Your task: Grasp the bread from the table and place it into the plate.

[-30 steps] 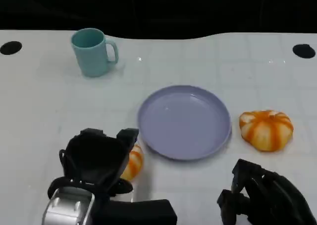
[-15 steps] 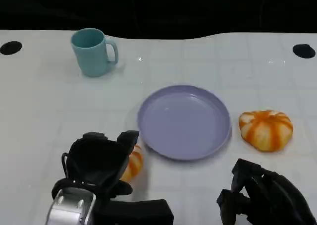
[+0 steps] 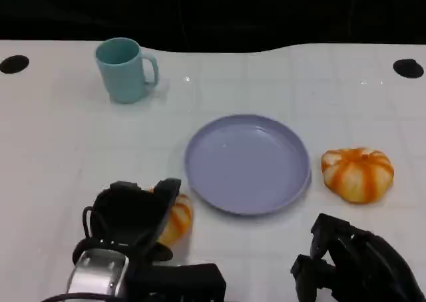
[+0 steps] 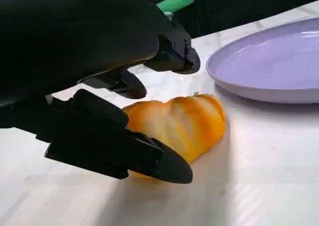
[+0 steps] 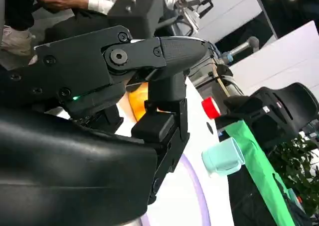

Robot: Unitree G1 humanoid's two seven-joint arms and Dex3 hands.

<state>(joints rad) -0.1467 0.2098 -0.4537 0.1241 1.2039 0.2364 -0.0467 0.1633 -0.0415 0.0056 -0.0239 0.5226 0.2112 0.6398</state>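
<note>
A lavender plate [image 3: 247,163] sits on the white bench [image 3: 60,149] and serves as the landmark here. Just beside its near-left rim lies an orange-and-cream bread roll [image 3: 177,217], resting on the bench and not on the plate. The left hand [image 3: 130,219] is over the roll's left side, covering part of it in the head view. In the left wrist view the roll [image 4: 179,126] lies flat on the bench with the black fingers [image 4: 124,154] spread around it — one long finger runs along its near side and seems to touch it, others hang above its far side, and the plate's rim [image 4: 259,89] is a short way off. The fingers are apart and not closed on the roll, so the hand holds nothing. To the right of the plate, close to its rim but apart from it, sits a second bread [image 3: 357,173], round, with orange and pale stripes. The right hand [image 3: 353,265] hangs near the plate's near-right side, off the bench surface — its fingers look curled inward with nothing in them. Well beyond the plate to the far left stands a teal mug [image 3: 125,69], upright, handle toward the plate.
</note>
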